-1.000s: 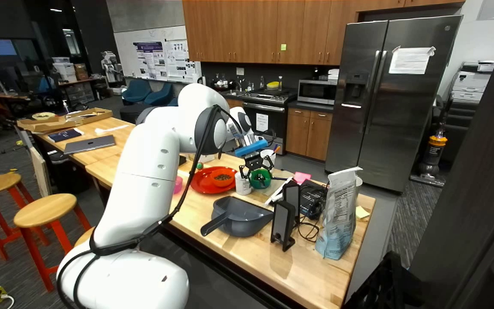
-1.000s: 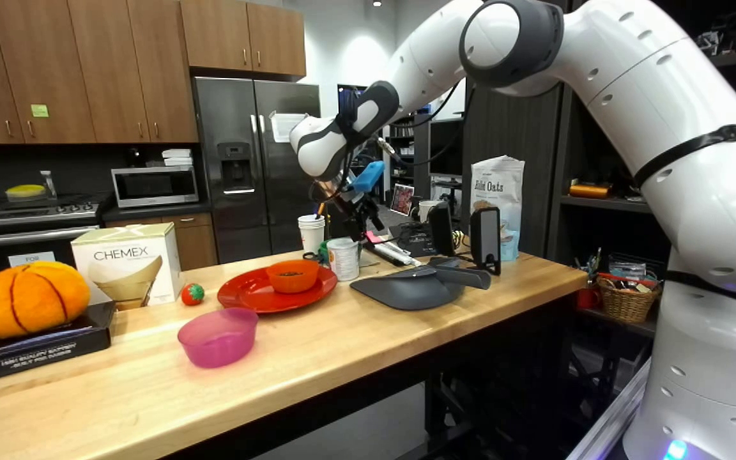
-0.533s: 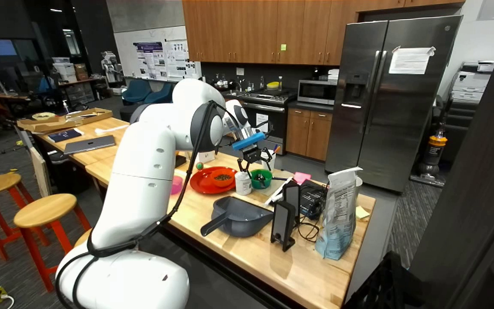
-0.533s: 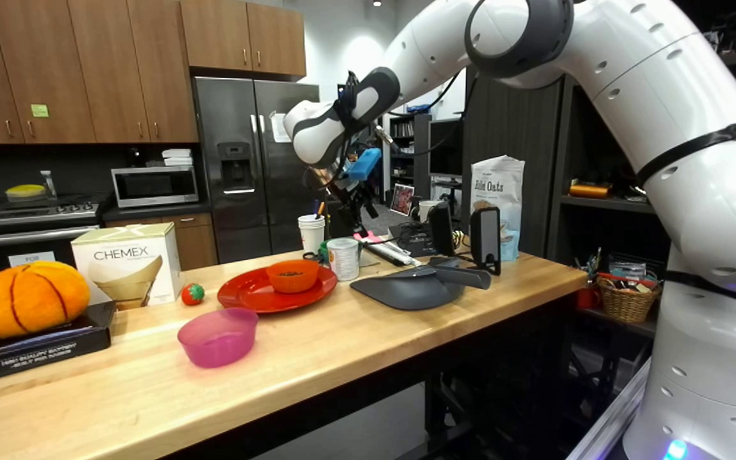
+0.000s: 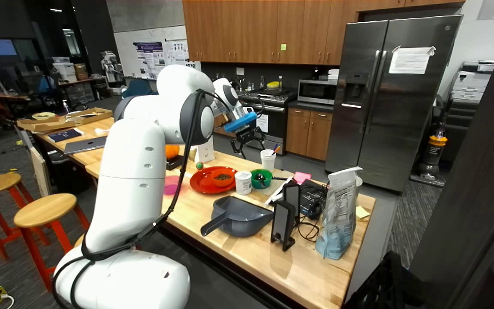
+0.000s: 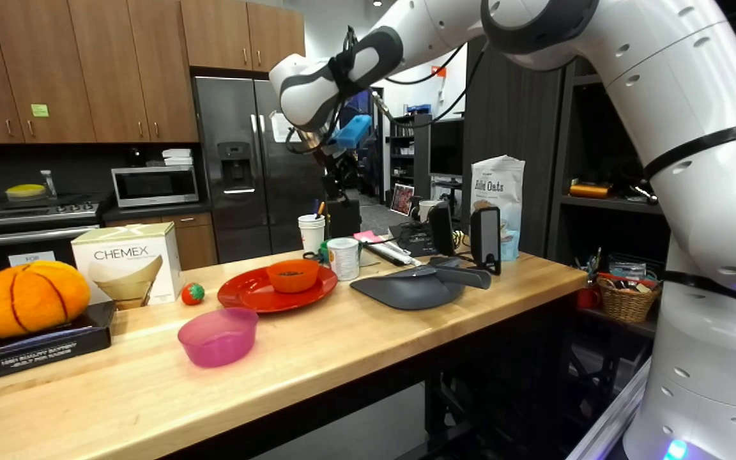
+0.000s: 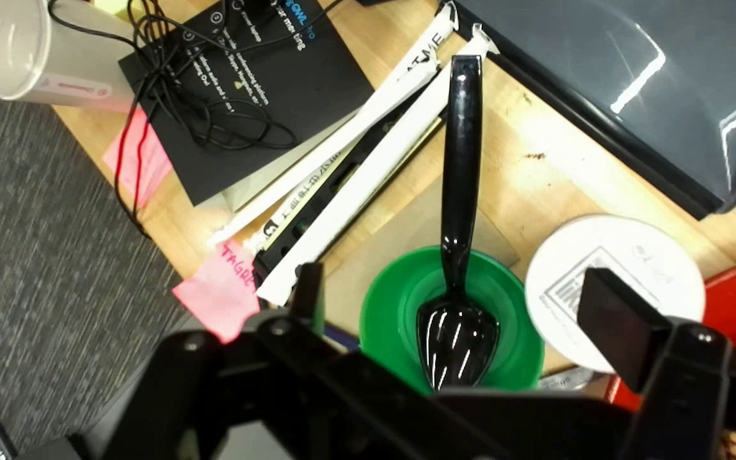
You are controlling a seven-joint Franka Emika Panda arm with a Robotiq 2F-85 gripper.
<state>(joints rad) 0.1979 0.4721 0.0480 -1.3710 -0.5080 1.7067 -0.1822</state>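
High over the table (image 5: 311, 279), we see our gripper (image 7: 454, 292) spread wide, gripping nothing. In an exterior view the green bowl (image 5: 262, 186) stands toward the far edge, just right of the white tub (image 5: 243, 183); coming down off-line could knock either, we judge. The handle of the black spoon (image 7: 460, 185) overhangs the rim: a finger snagging it could tip the bowl.

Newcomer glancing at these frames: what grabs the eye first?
Probably the arm, huge and white, looming over the table with its pincer open and empty. Next the pumpkin, vivid orange, on a black box at an exterior view's left edge. In the wrist view, the green bowl, a spoon in it, seen between the fingers.
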